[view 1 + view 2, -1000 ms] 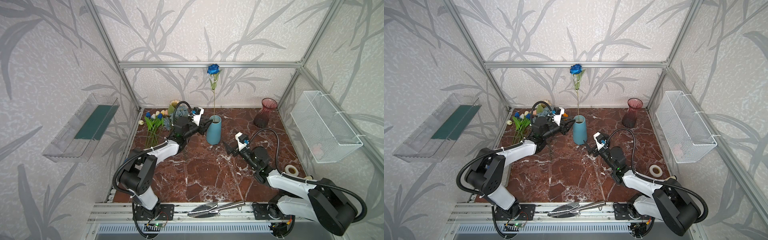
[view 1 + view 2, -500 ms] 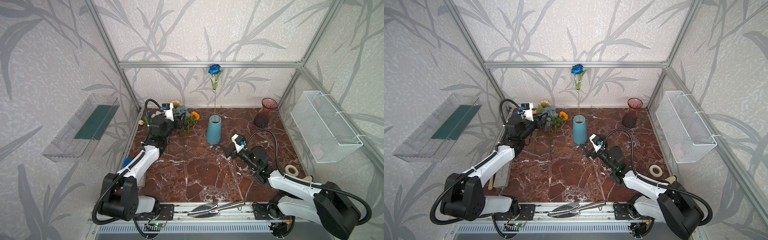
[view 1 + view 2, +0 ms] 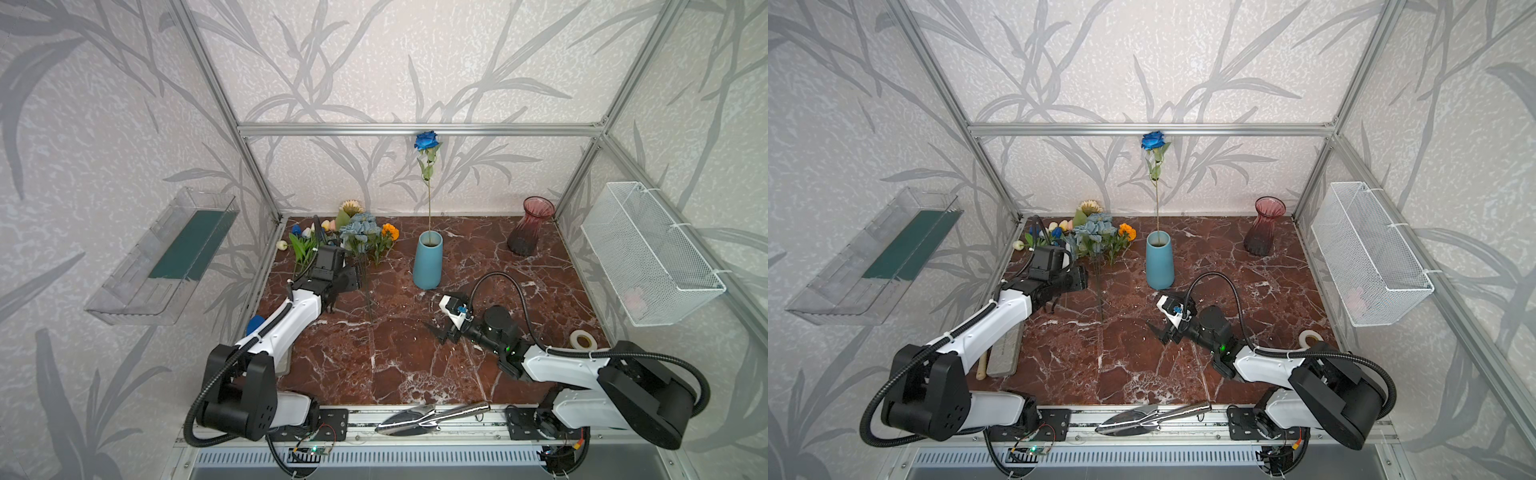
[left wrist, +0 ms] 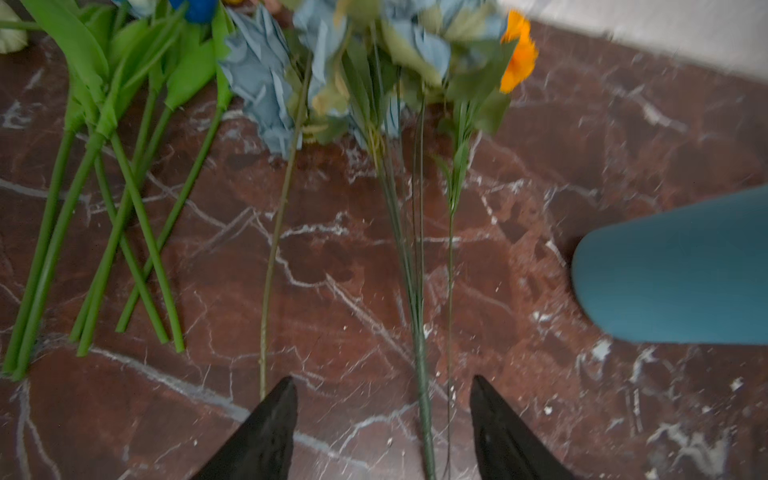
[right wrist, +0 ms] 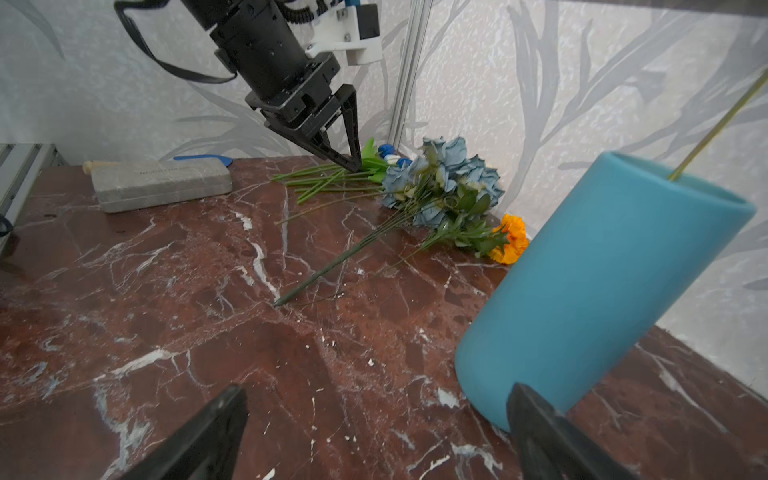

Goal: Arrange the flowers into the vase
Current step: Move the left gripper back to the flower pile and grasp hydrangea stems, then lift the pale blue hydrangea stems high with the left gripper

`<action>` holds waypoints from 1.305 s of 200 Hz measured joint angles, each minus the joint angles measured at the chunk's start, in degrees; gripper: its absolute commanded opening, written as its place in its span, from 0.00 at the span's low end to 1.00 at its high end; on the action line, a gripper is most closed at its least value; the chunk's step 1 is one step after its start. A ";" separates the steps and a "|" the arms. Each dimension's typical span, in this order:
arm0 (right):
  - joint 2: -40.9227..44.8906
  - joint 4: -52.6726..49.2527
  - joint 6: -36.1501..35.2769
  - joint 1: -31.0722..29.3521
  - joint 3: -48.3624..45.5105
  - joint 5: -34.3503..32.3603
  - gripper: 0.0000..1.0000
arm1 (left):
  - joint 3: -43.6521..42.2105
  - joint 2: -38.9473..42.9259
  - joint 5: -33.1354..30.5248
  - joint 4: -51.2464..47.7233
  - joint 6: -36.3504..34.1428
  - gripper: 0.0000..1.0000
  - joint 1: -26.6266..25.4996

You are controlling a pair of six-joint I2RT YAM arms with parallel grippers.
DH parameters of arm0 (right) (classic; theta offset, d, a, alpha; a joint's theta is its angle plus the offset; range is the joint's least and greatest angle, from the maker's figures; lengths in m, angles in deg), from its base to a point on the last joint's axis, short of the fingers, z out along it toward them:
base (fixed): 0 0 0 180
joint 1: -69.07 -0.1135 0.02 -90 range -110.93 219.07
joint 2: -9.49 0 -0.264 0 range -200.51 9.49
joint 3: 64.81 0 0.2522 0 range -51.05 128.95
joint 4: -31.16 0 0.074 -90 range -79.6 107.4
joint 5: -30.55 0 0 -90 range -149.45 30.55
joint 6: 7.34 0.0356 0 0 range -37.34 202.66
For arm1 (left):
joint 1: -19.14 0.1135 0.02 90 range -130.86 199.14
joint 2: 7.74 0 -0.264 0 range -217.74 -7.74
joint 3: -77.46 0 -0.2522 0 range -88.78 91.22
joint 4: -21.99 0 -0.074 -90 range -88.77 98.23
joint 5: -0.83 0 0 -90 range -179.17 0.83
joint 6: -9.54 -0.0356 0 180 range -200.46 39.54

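Marble tabletop [image 3: 415,365], matte cylindrical vase [image 3: 428,262] holding 1 thin-stemmed rose [image 3: 426,140] — left tool [image 4: 383,379], right tool [image 5: 377,387] spread, empty

Teal vase [image 3: 427,266], dark blue rose [image 3: 427,140], orange marigold [image 3: 390,231], red-brown white-veined table [image 3: 415,365]

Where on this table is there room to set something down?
Bare: between the blue vase and the red glass vase; the front middle, from the grey block to the right gripper. Crowded: back left corner, flowers with the left gripper over their stems.

One rose [image 3: 427,140] standing in vase [image 3: 428,262], other flowers [image 3: 361,235] lying on table [image 3: 395,365] left of it
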 measured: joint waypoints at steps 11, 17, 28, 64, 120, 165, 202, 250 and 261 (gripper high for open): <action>-0.72 0.63 0.57 -0.07 -0.02 -0.04 0.98 | 1.07 -1.86 -0.24 -1.81 -0.15 0.73 -0.59; -0.92 1.20 0.83 -0.07 -0.04 -0.04 0.98 | 1.86 -3.10 -0.24 -2.60 -0.20 0.74 -0.85; -0.94 2.38 1.27 -0.11 -0.13 -0.04 0.98 | 3.78 -5.66 -0.22 -4.39 -0.13 0.75 -0.98; -1.03 4.79 2.12 -0.11 -0.35 -0.11 0.98 | 9.99 -14.08 -0.37 -7.69 -0.52 0.74 -1.27; -4.09 8.66 3.34 -0.11 -1.40 -0.48 0.98 | 20.02 -25.31 -1.92 -12.00 -1.66 0.70 -3.48; -3.80 11.06 3.48 -0.11 -2.54 -0.48 0.98 | 23.56 -31.85 -2.86 -14.23 -2.01 0.61 -3.80; -2.54 11.17 3.45 -0.11 -2.71 -0.52 0.98 | 24.15 -33.14 -3.45 -14.82 -2.32 0.46 -3.69; -1.92 11.54 3.41 -0.11 -3.45 -0.79 0.98 | 24.57 -33.81 -3.61 -14.69 -2.05 0.25 -3.37; -1.53 11.58 3.30 -0.11 -3.72 -0.94 0.98 | 24.57 -33.81 -3.63 -14.64 -1.79 0.25 -3.37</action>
